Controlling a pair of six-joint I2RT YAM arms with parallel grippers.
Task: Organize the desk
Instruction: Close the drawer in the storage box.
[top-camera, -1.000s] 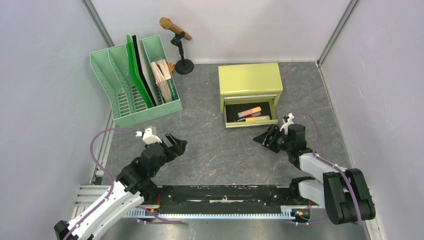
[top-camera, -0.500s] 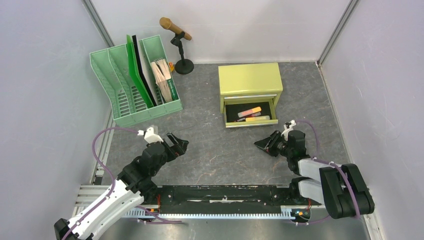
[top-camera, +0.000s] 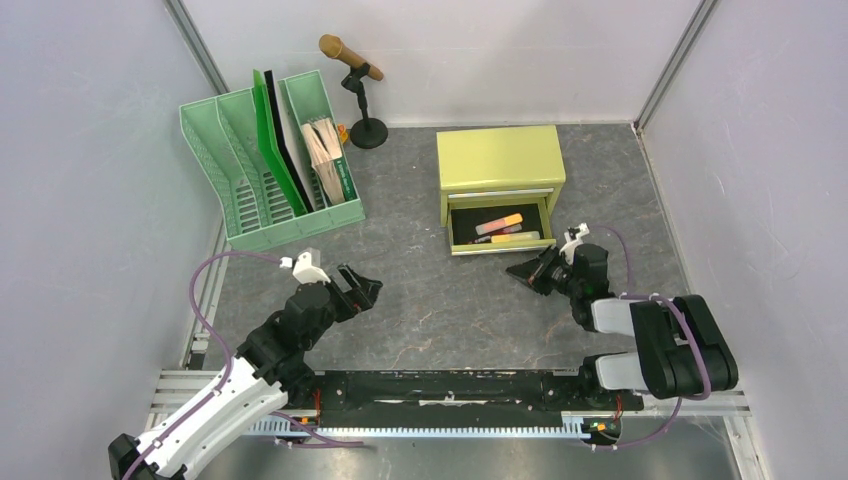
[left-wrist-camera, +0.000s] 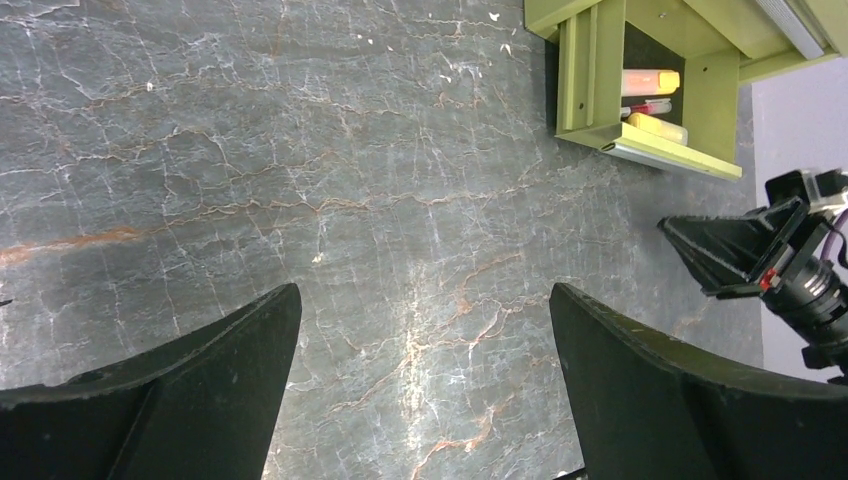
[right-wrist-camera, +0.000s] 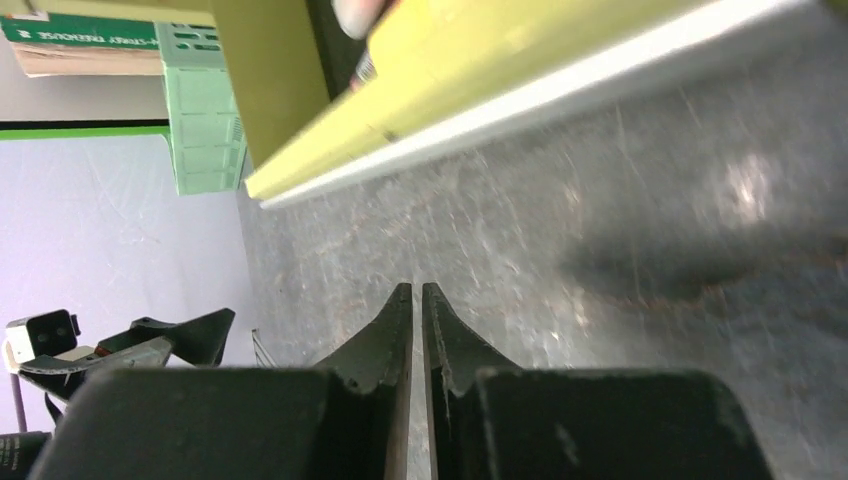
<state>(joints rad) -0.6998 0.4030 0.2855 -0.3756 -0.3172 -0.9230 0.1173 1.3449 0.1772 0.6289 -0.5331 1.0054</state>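
Observation:
The desk (top-camera: 430, 310) is a dark grey veined tabletop between pale walls. My left gripper (top-camera: 362, 288) hovers over its left half, open and empty; in the left wrist view its gripper (left-wrist-camera: 422, 295) has only bare desk (left-wrist-camera: 300, 150) between the wide-apart fingers. My right gripper (top-camera: 520, 271) sits low just in front of the open lower drawer (top-camera: 500, 247) of the yellow-green cabinet (top-camera: 498, 158). In the right wrist view its jaws (right-wrist-camera: 416, 290) stand together with a hairline gap and nothing between them, the drawer's front (right-wrist-camera: 450, 90) close above.
Orange and yellow highlighters (top-camera: 500, 224) lie in the open drawer. A mint-green file organizer (top-camera: 240, 190) with folders and books stands back left. A microphone on a small stand (top-camera: 352, 60) is at the back wall. Walls close in both sides.
My right gripper's jaws have closed from open to almost touching, and the gripper has shifted a little toward the drawer front. The left arm has barely moved.

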